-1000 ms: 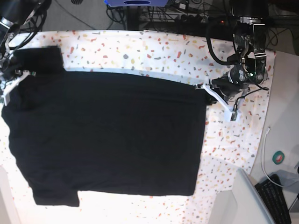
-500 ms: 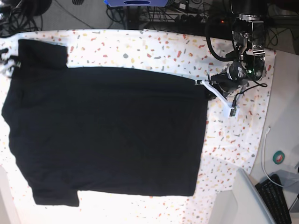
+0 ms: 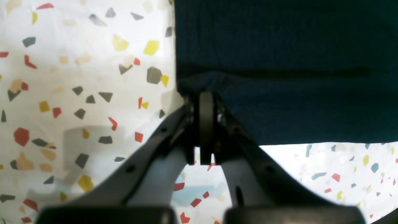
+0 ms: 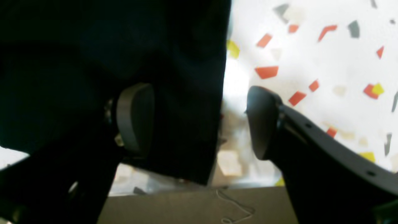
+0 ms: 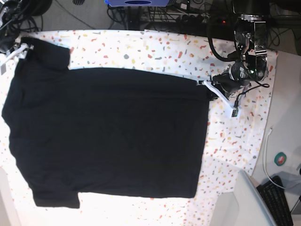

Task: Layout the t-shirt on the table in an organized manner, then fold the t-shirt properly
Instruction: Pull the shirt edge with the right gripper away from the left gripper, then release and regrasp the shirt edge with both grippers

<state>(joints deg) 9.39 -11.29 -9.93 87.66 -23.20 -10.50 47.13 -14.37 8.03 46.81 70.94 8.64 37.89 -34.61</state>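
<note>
Left gripper (image 3: 205, 102): jaws closed tight on a hem corner of the t-shirt (image 5: 108, 136); a small fold of ribbed black knit is pinched between grey rounded pads. Right gripper (image 4: 199, 121): jaws spread wide, nothing clamped; a sleeve edge hangs between the smooth oval pads (image 4: 135, 116). T-shirt is spread flat across the table (image 5: 155, 47), plain black side up, roughly rectangular. Table cover: white, speckled with angular red, yellow and grey flecks. No readable writing is seen.

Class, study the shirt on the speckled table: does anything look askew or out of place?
Mostly flat, but the t-shirt is still pinched at its hem corner by the left end effector, and one sleeve juts toward the table edge.
</note>
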